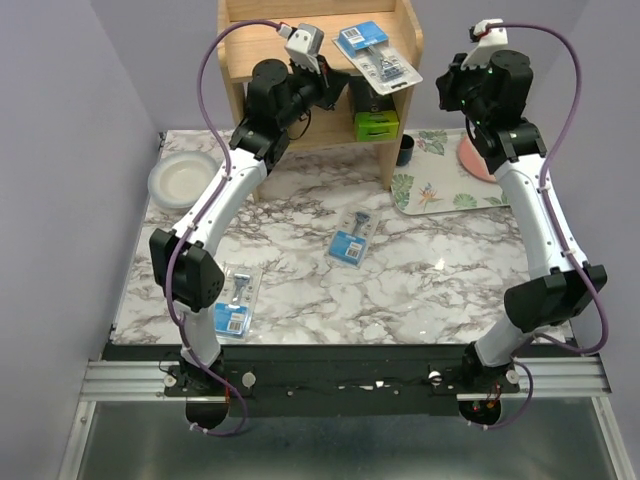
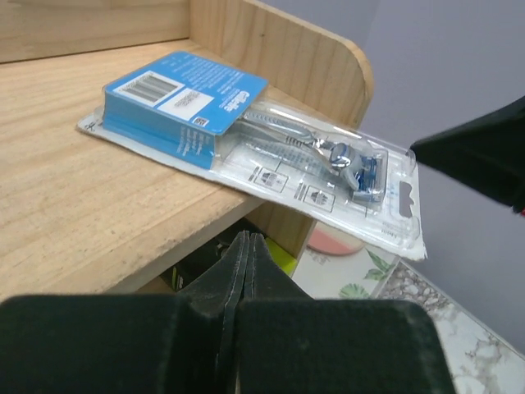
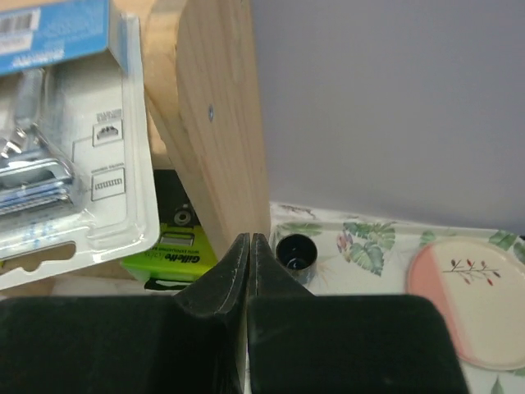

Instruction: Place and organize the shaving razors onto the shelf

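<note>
the shelf [image 1: 250, 50] stands at the back of the table [image 1: 430, 270]. one razor pack [image 1: 375, 55] lies on its top board, one end sticking out over the front. a box [image 1: 376, 124] sits on the low board under it. a second pack [image 1: 352, 240] lies mid-table, a third pack [image 1: 236, 300] at the front left. a bowl [image 1: 183, 180] sits left of the shelf. a tray [image 1: 440, 190] right of it holds a cup [image 1: 405, 150] and a plate [image 1: 475, 160].

We find bare wood on the shelf [image 2: 82, 205] top, left of the blister pack [image 2: 246, 139] overhanging its right front corner. Below, a lime-ended box [image 3: 168, 258] fills the lower tier's right end, walled by the side panel [image 3: 217, 123].
</note>
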### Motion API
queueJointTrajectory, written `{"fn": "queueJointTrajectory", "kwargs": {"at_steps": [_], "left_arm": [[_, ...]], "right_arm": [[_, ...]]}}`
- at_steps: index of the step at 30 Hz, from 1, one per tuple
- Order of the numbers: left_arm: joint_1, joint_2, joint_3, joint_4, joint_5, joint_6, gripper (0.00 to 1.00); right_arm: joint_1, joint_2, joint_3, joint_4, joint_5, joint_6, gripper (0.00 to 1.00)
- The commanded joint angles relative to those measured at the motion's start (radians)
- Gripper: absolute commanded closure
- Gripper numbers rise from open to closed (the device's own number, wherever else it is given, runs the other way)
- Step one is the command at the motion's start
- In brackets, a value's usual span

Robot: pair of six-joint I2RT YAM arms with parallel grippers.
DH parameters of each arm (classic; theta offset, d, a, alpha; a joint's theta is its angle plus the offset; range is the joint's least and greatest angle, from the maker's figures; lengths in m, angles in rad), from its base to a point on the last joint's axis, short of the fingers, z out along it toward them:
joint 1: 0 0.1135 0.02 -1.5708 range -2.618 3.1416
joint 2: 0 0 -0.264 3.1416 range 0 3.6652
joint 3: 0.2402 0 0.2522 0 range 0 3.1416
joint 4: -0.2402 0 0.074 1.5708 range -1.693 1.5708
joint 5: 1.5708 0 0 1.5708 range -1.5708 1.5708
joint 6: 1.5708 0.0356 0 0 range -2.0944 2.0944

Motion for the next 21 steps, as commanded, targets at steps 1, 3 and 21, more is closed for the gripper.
{"fn": "queueJointTrajectory", "kwargs": {"at_steps": [1,3,21], "left_arm": [[-0.028,0.043,0.068,0.077,-0.076,0.012,1.00],[-0.039,0.064,0.082,0.083,-0.102,0.018,1.00],[-0.095,0.156,0.197,0.070,-0.245,0.134,1.00]], "right_arm": [[-0.001,0.029,0.014,-0.020,-0.078,0.042,0.91],[-0.002,0.056,0.057,-0.032,-0.086,0.051,0.91],[0.012,0.178,0.208,-0.037,-0.266,0.164,0.86]]}}
